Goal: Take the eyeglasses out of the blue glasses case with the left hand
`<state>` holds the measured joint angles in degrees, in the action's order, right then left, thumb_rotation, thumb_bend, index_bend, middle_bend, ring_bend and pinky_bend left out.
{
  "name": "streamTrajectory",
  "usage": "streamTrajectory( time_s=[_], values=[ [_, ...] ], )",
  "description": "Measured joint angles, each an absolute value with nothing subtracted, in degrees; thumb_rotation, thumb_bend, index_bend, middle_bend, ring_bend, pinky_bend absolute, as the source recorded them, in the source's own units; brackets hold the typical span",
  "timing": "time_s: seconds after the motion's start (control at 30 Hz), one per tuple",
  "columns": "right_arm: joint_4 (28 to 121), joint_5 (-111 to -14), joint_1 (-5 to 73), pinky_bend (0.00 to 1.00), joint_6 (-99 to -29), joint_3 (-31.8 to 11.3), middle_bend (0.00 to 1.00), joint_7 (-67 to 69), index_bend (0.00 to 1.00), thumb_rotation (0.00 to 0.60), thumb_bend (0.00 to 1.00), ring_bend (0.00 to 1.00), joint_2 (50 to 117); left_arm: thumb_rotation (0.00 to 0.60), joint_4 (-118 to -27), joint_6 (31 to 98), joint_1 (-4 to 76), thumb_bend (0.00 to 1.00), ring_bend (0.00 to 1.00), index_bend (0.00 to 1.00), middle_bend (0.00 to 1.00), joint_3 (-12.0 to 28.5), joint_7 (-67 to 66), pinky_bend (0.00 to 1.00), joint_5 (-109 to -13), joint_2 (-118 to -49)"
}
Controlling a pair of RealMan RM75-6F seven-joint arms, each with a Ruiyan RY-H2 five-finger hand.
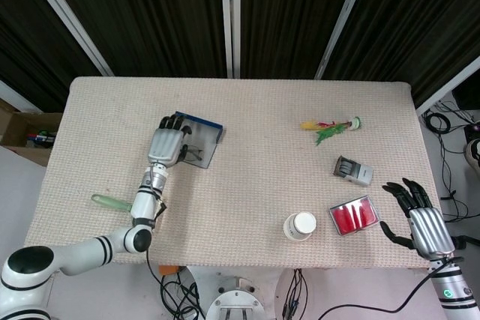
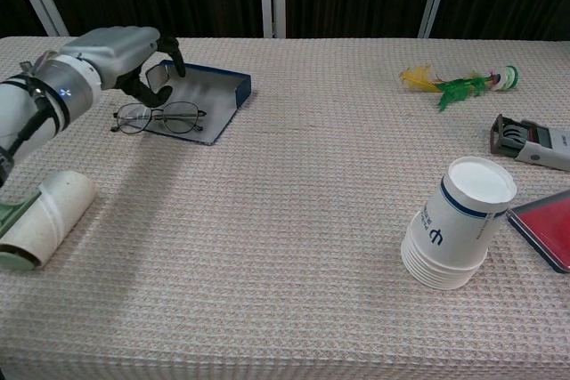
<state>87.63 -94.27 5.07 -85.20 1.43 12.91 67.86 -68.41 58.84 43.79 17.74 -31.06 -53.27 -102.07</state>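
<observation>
One pair of eyeglasses lies in one blue glasses case; the left hand hovers just above, fingers apart, seemingly empty

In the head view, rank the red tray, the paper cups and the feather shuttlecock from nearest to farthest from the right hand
From the right hand:
1. Red tray, just to its left.
2. Paper cups, further left, near the front edge.
3. Feather shuttlecock, farthest, toward the back.
</observation>
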Motion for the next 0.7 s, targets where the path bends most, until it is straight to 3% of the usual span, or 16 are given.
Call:
streamTrajectory(
  time_s=[0.33,0.7],
  values=[
    [87.5,-94.5,4.8,0.08,-85.7,1.7,0.18,13.0,0.19,0.600,0.24,0.00,67.8,0.600,-69.6,60.3,43.1,0.45,0.04,0.40,0.08,17.3,-38.6,0.10,-44.4,-102.5],
    [87.2,-94.3,4.5,0.08,-85.9,1.8,0.18,13.5,0.19,0.600,0.24,0.00,67.8,0.600,-68.1,60.5,44.2,0.45,0.04,0.44,0.08,17.0,-38.4,0.10,-43.9,-104.7]
  ],
)
